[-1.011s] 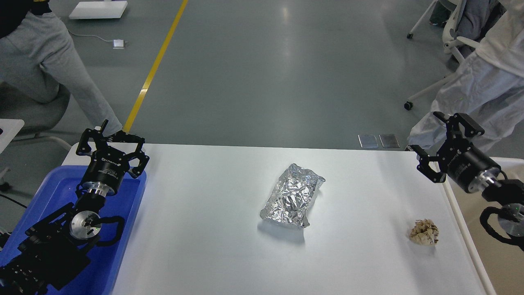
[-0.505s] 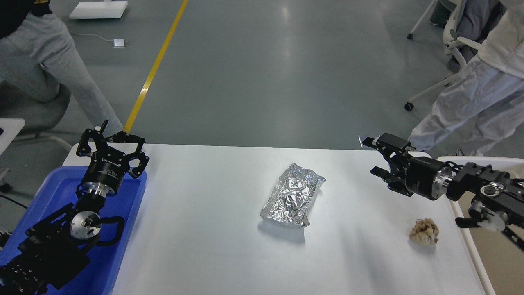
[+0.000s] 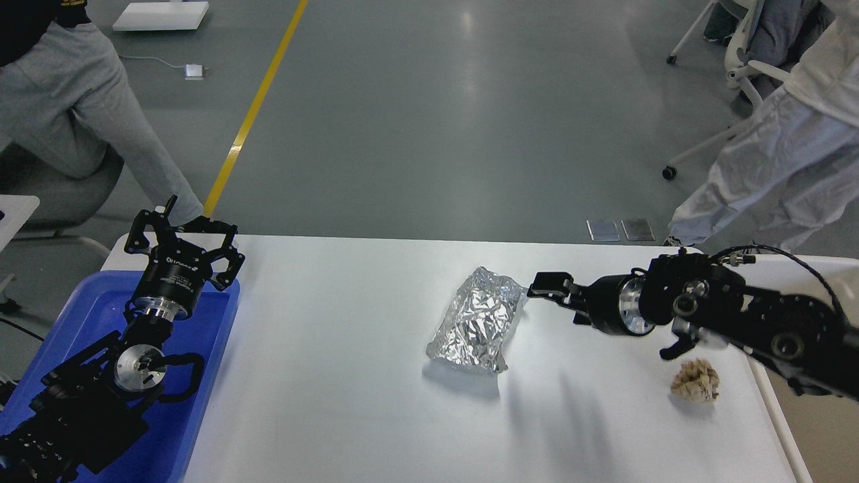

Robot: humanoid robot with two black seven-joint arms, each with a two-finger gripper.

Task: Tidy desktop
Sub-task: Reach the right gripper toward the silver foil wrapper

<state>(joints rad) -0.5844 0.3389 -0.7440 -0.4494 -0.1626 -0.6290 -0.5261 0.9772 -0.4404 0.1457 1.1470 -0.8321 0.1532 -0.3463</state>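
Note:
The white desktop (image 3: 335,362) holds a crumpled silver foil bag (image 3: 478,320) at its middle and a crumpled brown paper ball (image 3: 696,380) near its right edge. My right gripper (image 3: 538,290) reaches in from the right, well above the desktop, with its tip right at the foil bag's upper right corner. It is seen side-on, so its fingers cannot be told apart. My left gripper (image 3: 182,233) is open and empty, held above the far end of the blue tray (image 3: 215,335) at the left.
A white-rimmed beige bin (image 3: 778,416) stands against the desktop's right edge, under my right arm. A person in grey sits beyond the table at far left. A person in white and office chairs are at far right.
My right arm has swung left across the desktop, from the right edge to the foil bag's upper right corner. The left arm, foil bag and paper ball have not moved.

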